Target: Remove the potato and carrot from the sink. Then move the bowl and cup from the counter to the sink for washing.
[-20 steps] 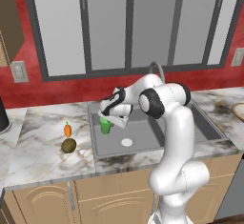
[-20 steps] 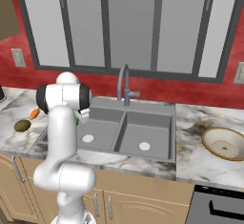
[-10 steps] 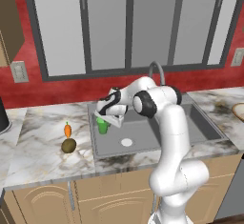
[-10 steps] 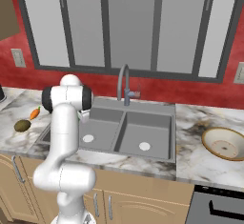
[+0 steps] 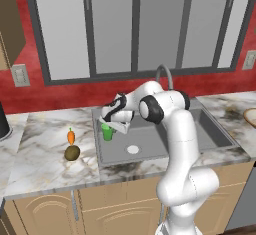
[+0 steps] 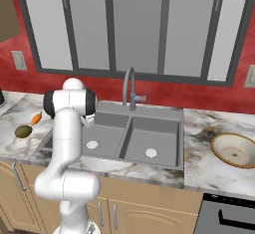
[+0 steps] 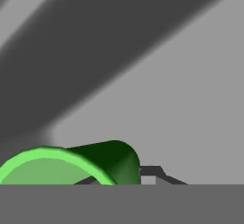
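Holding the cup (image 5: 107, 131) in the sink (image 5: 150, 146), our gripper (image 5: 111, 122), its jaws narrow, pinches its rim; the bowl (image 6: 234, 150) awaits.

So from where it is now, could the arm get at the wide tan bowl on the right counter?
Probably not yet. The fingers are shut on the small green cup over the grey sink's left basin, and the wide tan bowl sits far right on the white marble counter, nothing blocking it.
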### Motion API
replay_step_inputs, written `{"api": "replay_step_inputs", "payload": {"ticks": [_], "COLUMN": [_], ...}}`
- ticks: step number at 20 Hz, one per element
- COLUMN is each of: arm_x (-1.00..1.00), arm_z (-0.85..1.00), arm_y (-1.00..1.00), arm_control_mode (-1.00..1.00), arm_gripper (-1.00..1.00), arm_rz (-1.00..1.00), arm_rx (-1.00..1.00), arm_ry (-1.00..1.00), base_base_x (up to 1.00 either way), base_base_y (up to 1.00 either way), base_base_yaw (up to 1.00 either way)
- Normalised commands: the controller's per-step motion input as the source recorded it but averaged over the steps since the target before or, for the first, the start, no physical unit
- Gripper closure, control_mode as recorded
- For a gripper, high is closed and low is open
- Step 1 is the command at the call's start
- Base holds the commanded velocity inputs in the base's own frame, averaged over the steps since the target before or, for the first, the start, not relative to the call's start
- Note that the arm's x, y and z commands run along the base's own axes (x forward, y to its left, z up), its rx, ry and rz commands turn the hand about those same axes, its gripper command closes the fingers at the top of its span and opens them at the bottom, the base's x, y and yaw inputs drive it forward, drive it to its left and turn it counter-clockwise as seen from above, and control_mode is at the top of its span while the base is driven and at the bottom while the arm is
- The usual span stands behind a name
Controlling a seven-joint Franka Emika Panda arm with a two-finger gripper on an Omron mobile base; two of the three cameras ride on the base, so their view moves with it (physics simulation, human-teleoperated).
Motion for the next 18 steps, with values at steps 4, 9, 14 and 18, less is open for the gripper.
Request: {"api": "replay_step_inputs", "payload": {"ticks": [4, 9, 14, 18], "arm_x": [0.15, 0.15, 0.09, 0.03], "arm_z": [-0.32, -0.26, -0.09, 0.10], "arm_y": [0.04, 0.10, 0.03, 0.02], "arm_control_mode": [-1.00, -1.00, -1.00, -1.00], "arm_gripper": [1.00, -1.00, -1.00, -1.00], "arm_rz": [0.00, 0.00, 0.00, 0.00], "arm_rx": [0.00, 0.00, 0.00, 0.00], "arm_ry": [0.01, 0.01, 0.07, 0.06], "base_base_x": [0.00, 0.00, 0.00, 0.00], "base_base_y": [0.00, 0.00, 0.00, 0.00], "base_base_yaw": [0.00, 0.00, 0.00, 0.00]}}
